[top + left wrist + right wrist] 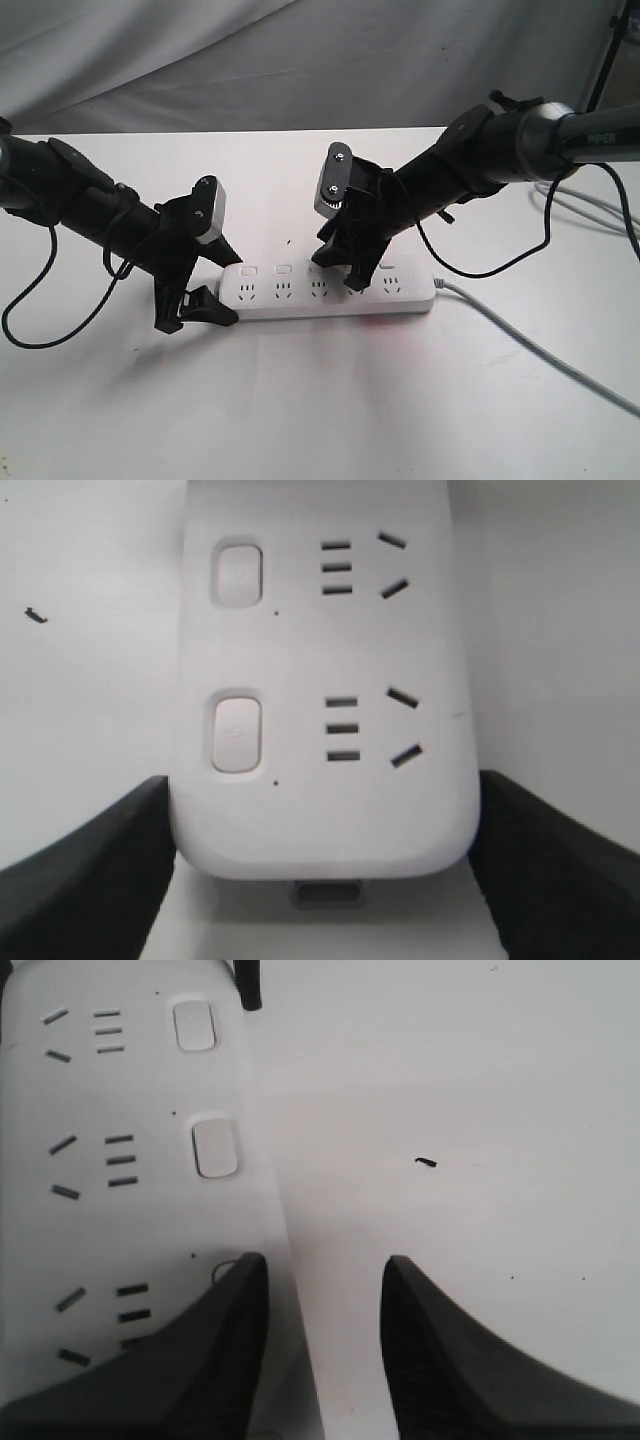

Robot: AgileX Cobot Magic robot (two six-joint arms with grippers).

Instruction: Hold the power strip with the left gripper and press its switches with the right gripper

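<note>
— What have the left gripper [322, 778] fingers [90, 880] got?
— The rounded end of the power strip [330, 810]. One finger lies against each long side, spread just as wide as the bar, so the end sits clamped between them.
— And past those fingertips?
— Two of the switches [237, 732], each with its socket beside it, running away from the grip along the bar.
— The right gripper [325, 1270]?
— Its fingers [210, 1360] stand a narrow gap apart and hold nothing. One tip sits over the bar, right on a switch that it mostly hides; whether it bears down I cannot tell. The other tip is off the bar, over the bare table [480, 1080].
— Beyond them?
— Two more switches ahead of the covering finger, and a small black speck [427, 1162] on the table ahead of the free one.
— Where does the strip lie overall?
— Flat on the white table between the two arms: the left grip at one end, the right fingers near its middle, and the grey cord [530, 345] leaving the far end, away from both.
</note>
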